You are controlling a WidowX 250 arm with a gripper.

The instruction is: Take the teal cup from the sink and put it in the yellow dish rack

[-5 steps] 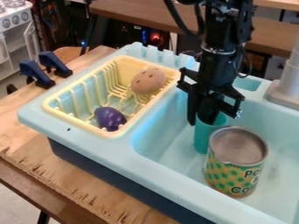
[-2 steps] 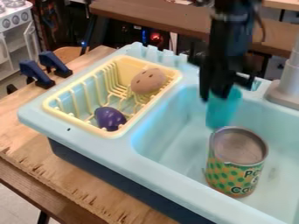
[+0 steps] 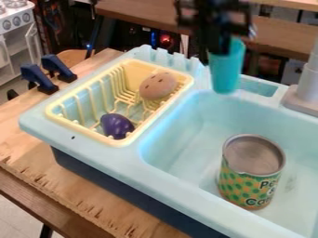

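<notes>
The black gripper point(image 3: 214, 52) hangs above the back edge of the sink, shut on the rim of a teal cup point(image 3: 226, 69). The cup is upright and raised above the sink basin point(image 3: 186, 125). In the basin stands a can point(image 3: 251, 172) with a green and orange dotted label, apart from the cup. To the left, a yellow dish rack point(image 3: 65, 122) holds a brown potato-like toy point(image 3: 157, 86) at its back right and a purple toy point(image 3: 116, 126) nearer its front.
A grey faucet base point(image 3: 303, 95) rises at the right edge. Two dark blue clamps point(image 3: 58, 68) sit on the wooden table point(image 3: 34, 160) left of the sink unit. A white toy stove point(image 3: 16, 21) stands at the upper left.
The gripper has risen out of the basin toward the back, and the teal cup has come up with it. The can, rack and toys have stayed where they were.
</notes>
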